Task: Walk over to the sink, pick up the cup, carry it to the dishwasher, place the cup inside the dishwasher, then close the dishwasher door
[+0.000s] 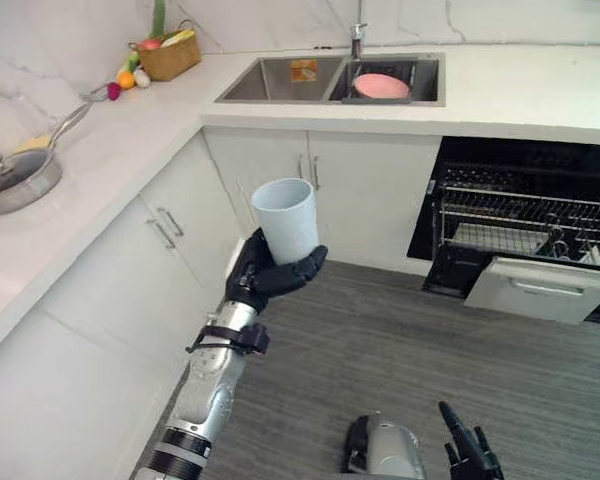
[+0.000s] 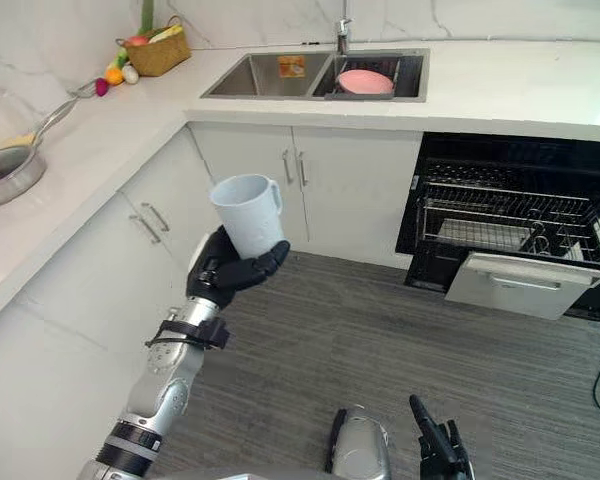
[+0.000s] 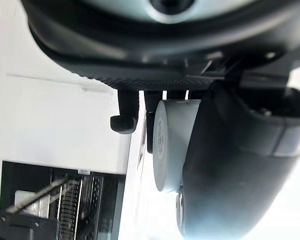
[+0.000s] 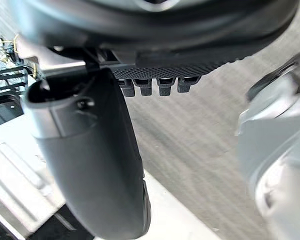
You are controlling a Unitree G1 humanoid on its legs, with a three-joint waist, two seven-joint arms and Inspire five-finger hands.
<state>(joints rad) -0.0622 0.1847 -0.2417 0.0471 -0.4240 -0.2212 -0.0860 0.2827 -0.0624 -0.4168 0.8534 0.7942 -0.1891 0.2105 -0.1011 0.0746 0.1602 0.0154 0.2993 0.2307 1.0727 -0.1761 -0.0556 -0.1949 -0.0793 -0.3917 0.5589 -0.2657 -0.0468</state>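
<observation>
Nothing here can be read as a word, number or brand. Two printed marks show, both too small to make out. One is an orange sticker [image 1: 302, 70] on the back wall of the left basin of the sink [image 1: 320, 101]. The other is a thin line of tiny print on the pale cup [image 3: 170, 150], seen in the left wrist view
</observation>
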